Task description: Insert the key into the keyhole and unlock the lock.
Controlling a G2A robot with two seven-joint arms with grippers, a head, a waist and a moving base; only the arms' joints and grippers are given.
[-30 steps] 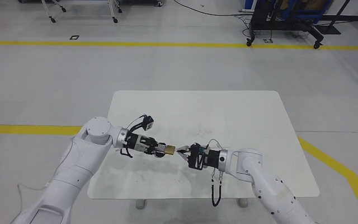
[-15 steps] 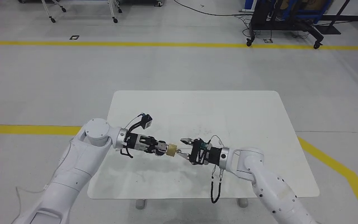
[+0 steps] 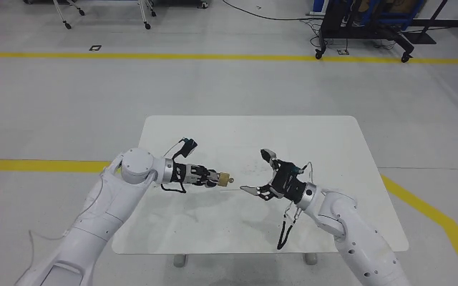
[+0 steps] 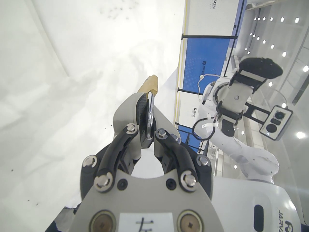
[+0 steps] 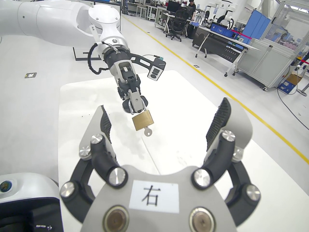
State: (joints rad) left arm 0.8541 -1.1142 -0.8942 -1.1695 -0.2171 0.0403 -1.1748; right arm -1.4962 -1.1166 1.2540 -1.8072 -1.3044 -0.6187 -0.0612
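Lock: brass lock, in the air just past the left gripper's fingertips, body pointing away from that gripper and towards the right one. I read it as clear of the table.
Key: small silver key, seated in the keyhole on the face of the lock farthest from the left gripper. Its round head sticks out free, with nothing holding it.
Shackle: steel shackle, pinched between the left gripper's two pads. From here I cannot tell whether it has sprung out of the body.
Left gripper: left gripper, fingers closed tight on the shackle and carrying the lock's whole weight, out over the near part of the table.
Right gripper: right gripper, fingers spread wide with nothing between them. It faces the key end of the lock and sits well apart from it. On my right wrist feed, lock and key sit ahead of it, nearer one finger than the other.
Table: white table, under both grippers, with a few dark specks on the surface near the left gripper.
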